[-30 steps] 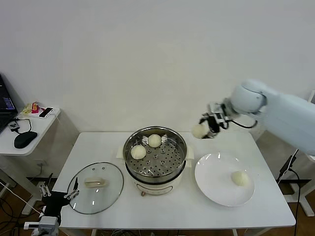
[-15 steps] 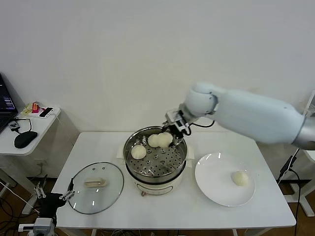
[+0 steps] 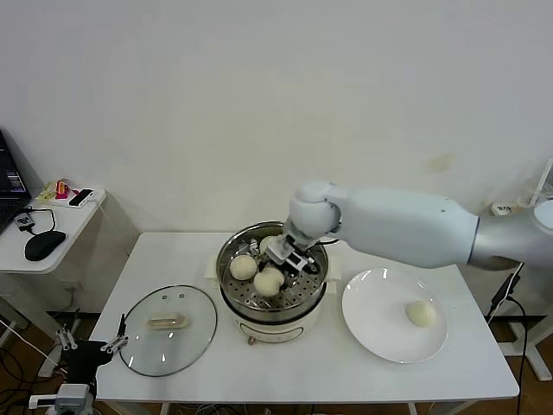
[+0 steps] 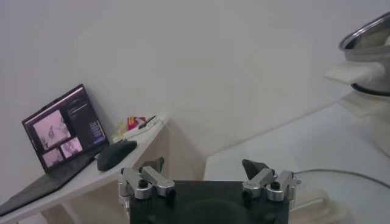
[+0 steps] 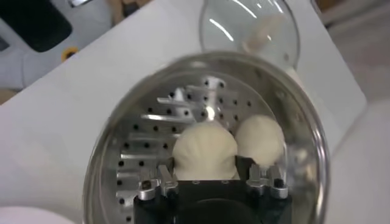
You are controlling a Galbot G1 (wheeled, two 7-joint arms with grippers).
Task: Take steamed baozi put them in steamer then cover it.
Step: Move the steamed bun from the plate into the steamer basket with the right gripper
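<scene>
My right gripper [image 3: 273, 275] is down inside the steamer [image 3: 285, 316], shut on a cream-white baozi [image 3: 269, 280]. The right wrist view shows this baozi [image 5: 205, 151] between the fingers just above the perforated tray, inside the steamer's rim [image 5: 99, 163]. A second baozi [image 3: 243, 267] lies on the tray beside it and also shows in the right wrist view [image 5: 261, 139]. A third baozi [image 3: 264, 245] shows partly behind the wrist. The fourth baozi [image 3: 421, 313] lies on the white plate [image 3: 380, 322]. The glass cover [image 3: 167, 328] lies flat on the table left of the steamer. My left gripper [image 3: 91, 341] is parked open at the table's front left corner.
A side table [image 3: 60, 216] at the far left holds a mouse, a laptop and small items. In the left wrist view the left gripper [image 4: 204, 170] is empty, with the steamer [image 4: 372, 36] off to one side and the laptop [image 4: 61, 131] beyond.
My right arm has carried the baozi from above the plate's far side leftward over the steamer and lowered it to the tray's front. The left arm has barely moved.
</scene>
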